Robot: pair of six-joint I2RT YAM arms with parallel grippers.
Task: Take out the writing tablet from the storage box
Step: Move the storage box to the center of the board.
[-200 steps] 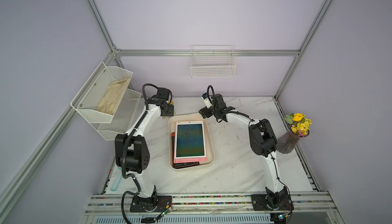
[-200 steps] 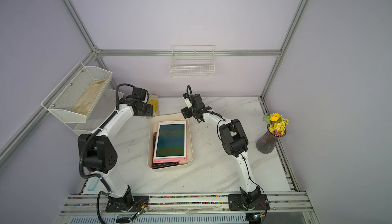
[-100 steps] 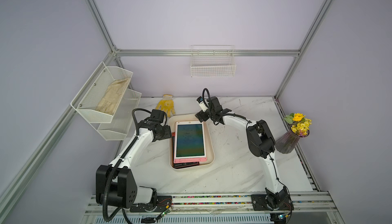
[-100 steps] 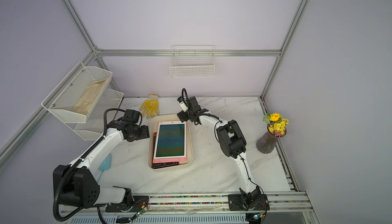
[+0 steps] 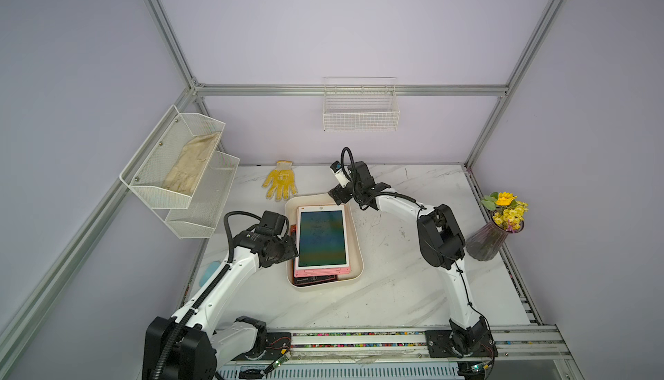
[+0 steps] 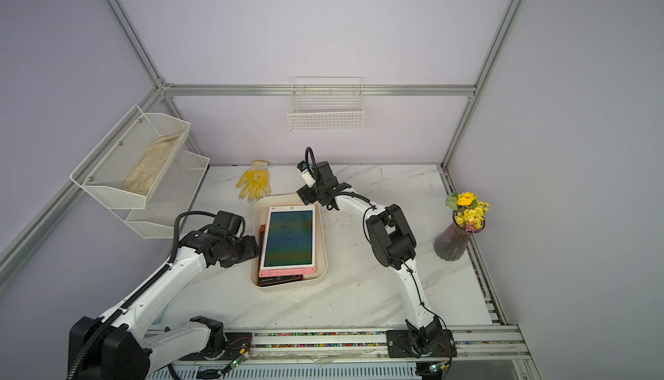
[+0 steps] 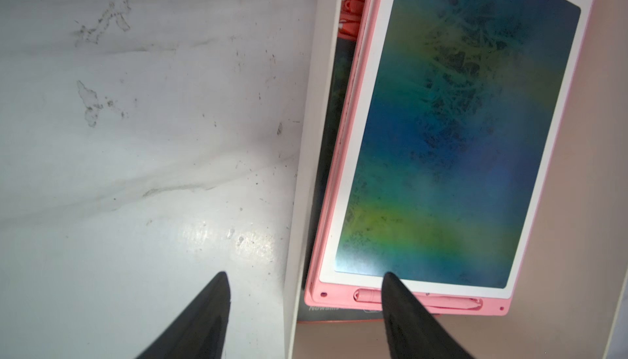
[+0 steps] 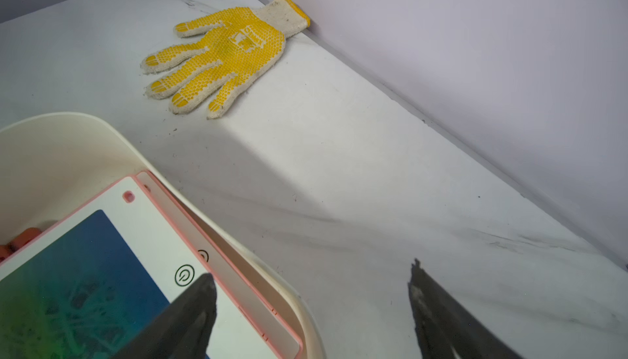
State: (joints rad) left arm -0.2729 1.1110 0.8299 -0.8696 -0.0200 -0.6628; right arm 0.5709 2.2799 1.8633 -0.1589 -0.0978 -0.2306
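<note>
Marble tabletop [image 5: 395, 288] — left end effector [image 7: 304, 274], right end effector [image 8: 311, 269] agape astride storage box [image 5: 356, 241] rim, writing tablet [image 5: 321, 239] inside.

Beneath the pink-framed writing tablet with the dark rainbow screen [image 5: 321, 239], inside the cream-white shallow plastic storage box [image 5: 355, 252], a black flat slab [image 5: 314, 279] shows only its near end and a sliver of one side. Its white lettering is too small to read from above and blurred in my left wrist view. An orange thing [image 7: 350, 10] peeks out under the tablet, its shape hidden. My left hand [image 7: 304, 274] and right hand [image 8: 312, 269] show only finger ends, the rest cropped. A pale blue thing [image 5: 209, 273] lies mostly behind my left arm [image 5: 230, 284].
</note>
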